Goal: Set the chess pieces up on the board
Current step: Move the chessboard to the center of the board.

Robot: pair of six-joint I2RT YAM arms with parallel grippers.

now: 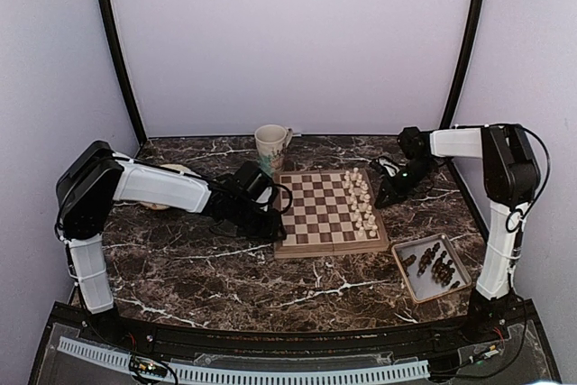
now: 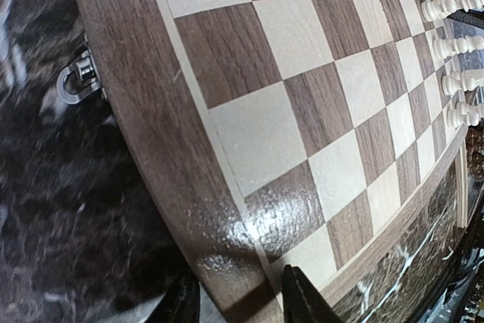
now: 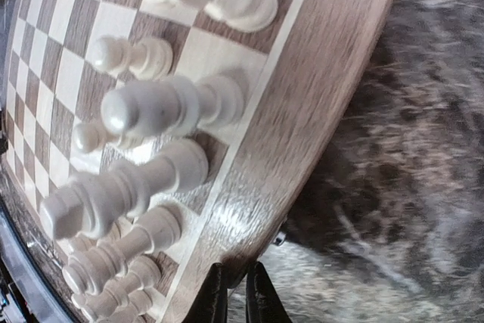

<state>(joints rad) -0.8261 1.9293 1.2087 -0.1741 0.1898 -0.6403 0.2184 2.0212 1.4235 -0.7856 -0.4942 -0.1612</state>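
Nearest the lens in the left wrist view, the left gripper (image 2: pixel 240 294) shows two dark fingers (image 2: pixel 302 300) at the bottom edge of the frame, standing apart. One finger is over the board (image 2: pixel 257 134) and the other is beside its outer edge, so the dark border runs between them. Whether they clamp the border or only straddle it cannot be told. A metal clasp (image 2: pixel 78 81) is fixed to the board's side at the upper left of that frame. In the right wrist view, the right gripper (image 3: pixel 237 294) is closed on the board, with its fingers nearly together at the bottom centre of the frame, just at the board's outer edge. White chessmen (image 3: pixel 162 107) fill the squares on the left of that frame. In the top view the board lies at the centre of the marble desk (image 1: pixel 198 268), with the white chessmen in two files along its right side. The left gripper is at its left edge and the right gripper is near its upper right corner. The chess pieces (image 1: pixel 439 268), dark brown, lie in a metal tray (image 1: pixel 403 275) at the lower right, apart from the board and beside the right arm's base. A mug (image 1: pixel 270 146) stands just above the board's upper left corner.
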